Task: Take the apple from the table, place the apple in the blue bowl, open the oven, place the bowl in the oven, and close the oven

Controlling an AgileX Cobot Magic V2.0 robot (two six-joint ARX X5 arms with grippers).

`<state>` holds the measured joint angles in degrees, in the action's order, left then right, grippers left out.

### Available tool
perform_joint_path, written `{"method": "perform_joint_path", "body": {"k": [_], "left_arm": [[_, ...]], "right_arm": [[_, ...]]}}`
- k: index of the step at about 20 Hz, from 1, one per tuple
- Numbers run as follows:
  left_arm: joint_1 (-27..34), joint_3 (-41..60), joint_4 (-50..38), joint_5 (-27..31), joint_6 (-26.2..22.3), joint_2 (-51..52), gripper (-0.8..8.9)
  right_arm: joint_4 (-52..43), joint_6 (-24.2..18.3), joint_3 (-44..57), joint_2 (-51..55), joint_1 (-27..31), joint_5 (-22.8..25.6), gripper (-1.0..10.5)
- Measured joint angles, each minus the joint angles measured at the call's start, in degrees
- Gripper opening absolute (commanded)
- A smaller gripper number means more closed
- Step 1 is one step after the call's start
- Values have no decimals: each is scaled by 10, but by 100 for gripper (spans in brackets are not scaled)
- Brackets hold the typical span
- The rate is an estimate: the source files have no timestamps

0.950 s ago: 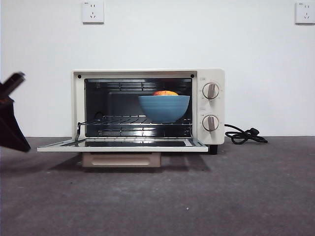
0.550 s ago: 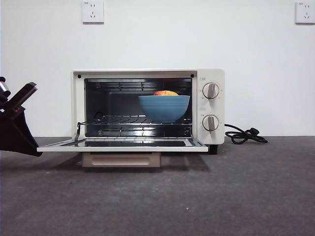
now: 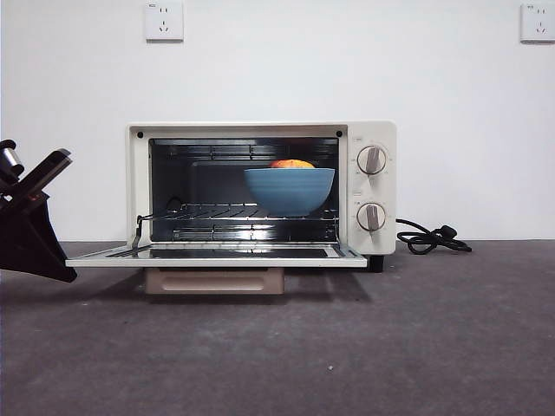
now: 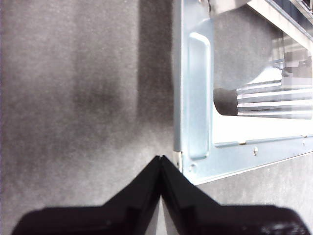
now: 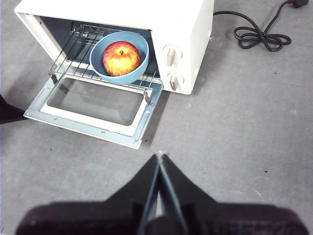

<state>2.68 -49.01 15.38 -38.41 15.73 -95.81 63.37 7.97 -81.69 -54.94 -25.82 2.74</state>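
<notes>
Front view: one oven stands on the table, its door dropped flat. Inside, on the wire rack, sits one blue bowl with one apple showing above its rim. The oven face carries two knobs, one above the other, and one black cord lies coiled beside it. Two wall sockets are on the wall. One dark arm reaches in from the side, low, just beside the door's end; it is probably the left arm, judging by the wrist view.

Left wrist view: the left gripper hangs over the table with its jaws pressed together on nothing, tips just beside a corner of the open door.

Right wrist view: the right gripper is high above the table, well apart from the oven, jaws closed and empty. From here the apple lies inside the blue bowl on the rack.
</notes>
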Motion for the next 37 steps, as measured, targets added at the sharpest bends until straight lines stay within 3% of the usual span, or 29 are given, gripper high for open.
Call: {"method": "perform_joint_path", "body": {"k": [4, 10, 15, 20, 25, 27, 30, 34, 37], "left_arm": [[2, 2, -12, -41, 11, 0, -9], [-3, -1, -97, -159, 83, -1, -8], [-8, -75, -112, -161, 130, -1, -8], [-8, -160, -115, -111, 150, -1, -8], [-7, -207, -115, -136, 154, 0, -8], [-11, -206, -71, -138, 136, 9, -7], [-25, -206, 64, -110, 42, 70, -5], [-73, -206, 254, 76, -112, 198, -5], [-123, -206, 317, 195, -143, 299, -5]], "right_arm": [[0, 1, 0, 0, 0, 0, -7], [0, 2, 0, 0, 0, 0, -7], [0, 2, 0, 0, 0, 0, -7], [0, 2, 0, 0, 0, 0, -3], [0, 0, 0, 0, 0, 11, -3], [0, -7, 0, 0, 0, 13, -2], [17, -29, 1, 0, 0, 19, -2], [30, -57, 26, 0, 0, 47, -1], [38, -63, 35, -1, 0, 48, 0]]}}
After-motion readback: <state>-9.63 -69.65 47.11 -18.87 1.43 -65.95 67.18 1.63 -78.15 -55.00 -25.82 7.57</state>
